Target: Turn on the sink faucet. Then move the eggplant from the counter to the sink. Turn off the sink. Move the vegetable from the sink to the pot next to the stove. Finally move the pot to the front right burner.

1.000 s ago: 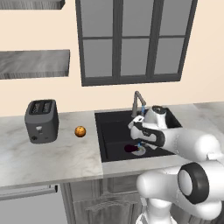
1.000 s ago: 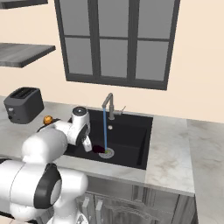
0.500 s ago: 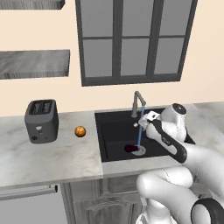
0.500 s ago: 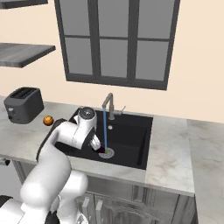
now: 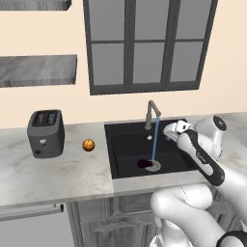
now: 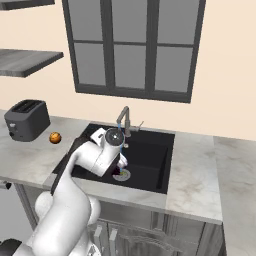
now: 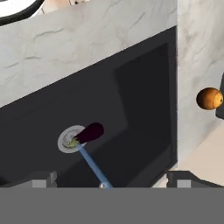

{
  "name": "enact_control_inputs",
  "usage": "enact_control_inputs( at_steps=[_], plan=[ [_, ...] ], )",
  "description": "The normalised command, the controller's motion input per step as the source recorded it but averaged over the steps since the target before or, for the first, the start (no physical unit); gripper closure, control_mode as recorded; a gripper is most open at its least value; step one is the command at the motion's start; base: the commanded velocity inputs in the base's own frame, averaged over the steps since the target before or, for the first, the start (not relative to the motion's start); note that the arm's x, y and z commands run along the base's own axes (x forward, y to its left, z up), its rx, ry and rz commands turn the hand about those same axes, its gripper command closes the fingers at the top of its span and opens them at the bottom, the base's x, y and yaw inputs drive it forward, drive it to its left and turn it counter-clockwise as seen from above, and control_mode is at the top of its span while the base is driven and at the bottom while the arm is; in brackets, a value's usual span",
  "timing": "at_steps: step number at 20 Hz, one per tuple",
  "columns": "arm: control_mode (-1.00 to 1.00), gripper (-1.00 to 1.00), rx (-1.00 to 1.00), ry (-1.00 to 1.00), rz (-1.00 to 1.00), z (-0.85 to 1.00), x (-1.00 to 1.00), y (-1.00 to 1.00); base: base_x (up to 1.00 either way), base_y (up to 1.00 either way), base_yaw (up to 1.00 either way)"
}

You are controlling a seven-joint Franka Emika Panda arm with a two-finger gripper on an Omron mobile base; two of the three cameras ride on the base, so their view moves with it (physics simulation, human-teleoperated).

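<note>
Hand view: eggplant (image 7: pixel 90 132) was parked mid-frame in the sink (image 7: pixel 144 109), water running, gripper (image 7: pixel 111 179) spread wide, empty; shutoff and pot moves were left.

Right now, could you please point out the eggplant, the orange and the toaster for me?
eggplant (image 7: pixel 90 132): hand view, middle of its dark purple body.
orange (image 5: pixel 88 145): left base view, centre of the fruit.
toaster (image 5: pixel 46 133): left base view, middle of its front face.

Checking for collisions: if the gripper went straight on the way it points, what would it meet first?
Probably the sink floor near the eggplant; the open gripper looks down into the basin, though depth is unclear.
</note>
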Motion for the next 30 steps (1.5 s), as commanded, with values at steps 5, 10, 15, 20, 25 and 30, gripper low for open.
enact_control_inputs(
  at_steps=[5,10,15,20,25,30],
  plan=[
    [-1.00,-1.00,0.00,-0.23,0.21,0.32,0.07,-0.37,0.00,0.00,0.00],
    [-1.00,-1.00,0.00,-0.25,0.24,0.11,0.11,-0.30,0.00,0.00,0.00],
    [-1.00,-1.00,0.00,-0.01,0.07,-0.04,0.15,-0.13,0.00,0.00,0.00],
    [-1.00,-1.00,0.00,-0.09,0.05,0.00,0.35,-0.07,0.00,0.00,0.00],
    [-1.00,-1.00,-0.03,-0.22,0.11,0.00,0.40,-0.07,0.00,0.00,0.00],
    [-1.00,-1.00,-0.11,-0.21,0.17,-0.05,0.43,-0.07,0.00,0.00,0.00]
  ],
)
